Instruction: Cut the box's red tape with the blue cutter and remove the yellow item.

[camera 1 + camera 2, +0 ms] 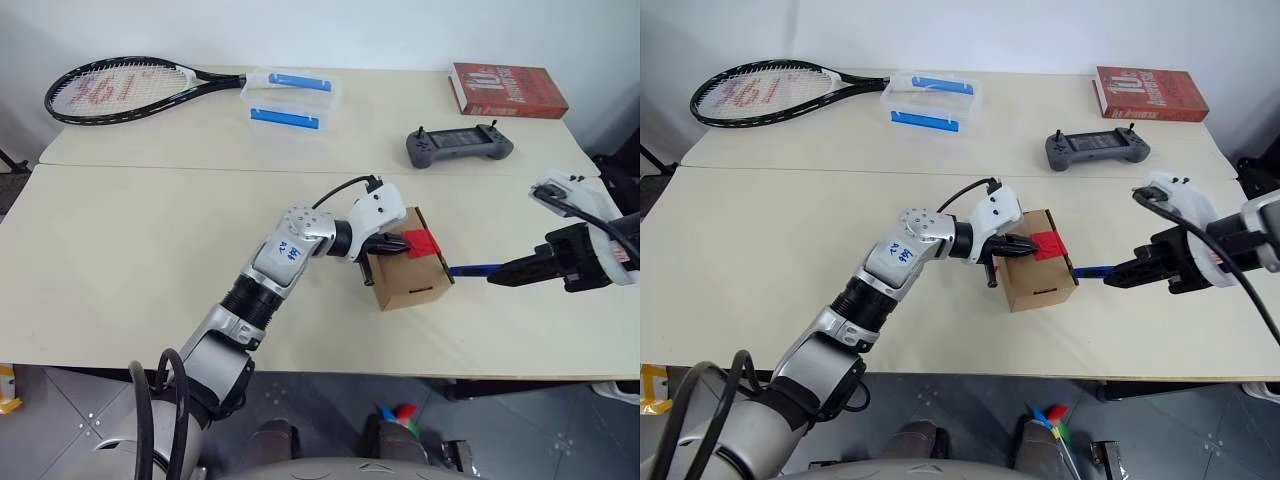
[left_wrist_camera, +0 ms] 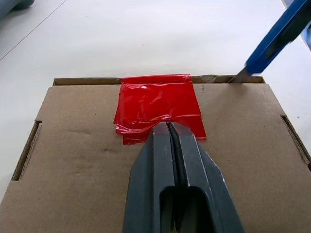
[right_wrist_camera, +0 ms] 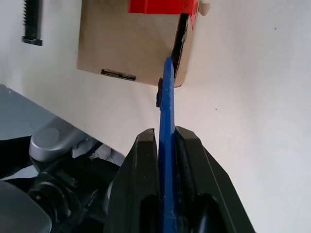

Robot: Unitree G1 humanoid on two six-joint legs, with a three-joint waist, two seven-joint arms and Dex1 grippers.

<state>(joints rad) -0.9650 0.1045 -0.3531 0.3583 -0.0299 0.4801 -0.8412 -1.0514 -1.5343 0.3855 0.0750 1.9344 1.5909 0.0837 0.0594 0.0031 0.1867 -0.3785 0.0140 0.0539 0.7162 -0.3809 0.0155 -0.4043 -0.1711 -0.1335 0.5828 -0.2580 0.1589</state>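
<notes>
- Pale table (image 1: 130, 260), white wall behind.
- Box (image 1: 410, 275) on front half of table; light, thin card, likely to slide.
- Left gripper (image 1: 400, 244) shut, pressing on red tape (image 2: 158, 107).
- Right gripper (image 3: 166, 141) clamped on cutter (image 3: 168, 97), tip at box's edge.

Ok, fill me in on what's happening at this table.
The robot is working on a small cardboard box on the table. Its left claw is shut, with its tips pressing on the red tape on top of the box. Its right claw grips the blue cutter, whose tip sits at the box's edge beside the tape. The box is not open yet.
</notes>
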